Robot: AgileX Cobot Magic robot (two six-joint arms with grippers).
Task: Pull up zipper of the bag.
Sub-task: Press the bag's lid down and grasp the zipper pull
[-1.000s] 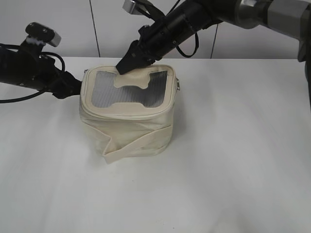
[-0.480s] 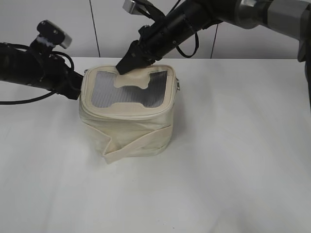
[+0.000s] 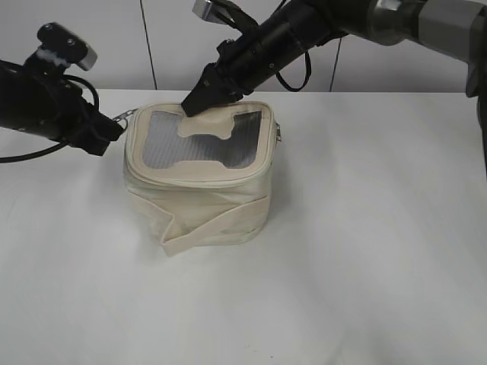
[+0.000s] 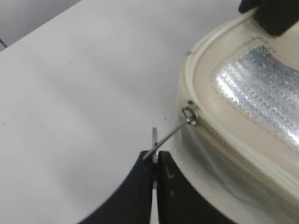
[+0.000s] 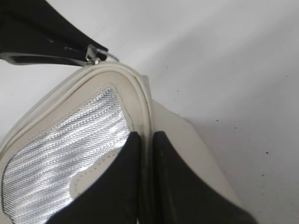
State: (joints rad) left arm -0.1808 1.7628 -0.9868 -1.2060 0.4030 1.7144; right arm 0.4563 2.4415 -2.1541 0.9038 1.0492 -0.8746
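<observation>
The cream bag (image 3: 205,201) stands on the white table, its lid with grey mesh window and H-shaped patch facing up. Its zipper (image 4: 243,149) runs around the lid rim. A silver slider (image 4: 189,114) sits at the lid's left corner, its ring pull stretched out sideways. My left gripper (image 4: 154,158) (image 3: 114,125) is shut on that ring pull, left of the bag. My right gripper (image 5: 145,140) is shut on the lid's back rim (image 3: 199,103). A second slider (image 3: 279,135) shows at the bag's right side.
A flat cream strap (image 3: 217,224) wraps the bag's front side. The white table (image 3: 365,251) stretches out in front and to the right. A pale wall with dark seams stands behind.
My left gripper closed on the ring pull at the bag's left corner. The right gripper stayed on the lid's back rim.
</observation>
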